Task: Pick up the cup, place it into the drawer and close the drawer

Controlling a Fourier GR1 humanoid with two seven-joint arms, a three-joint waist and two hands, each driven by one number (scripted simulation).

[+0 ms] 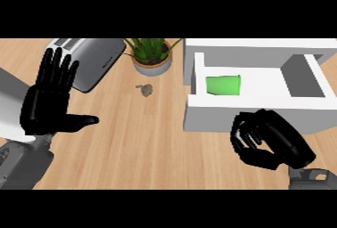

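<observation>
Cup (223,85): green, lying inside open white drawer (256,100), left part of compartment, approx. 1 o'clock in head view.
R hand (266,141): 4 o'clock, just in front of drawer's front panel, fingers curled, holding nothing.
L hand (51,95): 9 o'clock, fingers straight, spread, pointing up.
Toaster (90,60): 11 o'clock.
Potted plant (153,53): 12 o'clock, btwn toaster & drawer.
Small grey object (145,89): on wooden counter (145,147), just below plant.

The cup (223,85) lies in the open drawer (256,101) at the worktop's (151,138) far right corner. Left of the drawer, by the far edge, stands a plant (152,55) — a toaster (89,60) sits farther left, toward the far left corner.
</observation>
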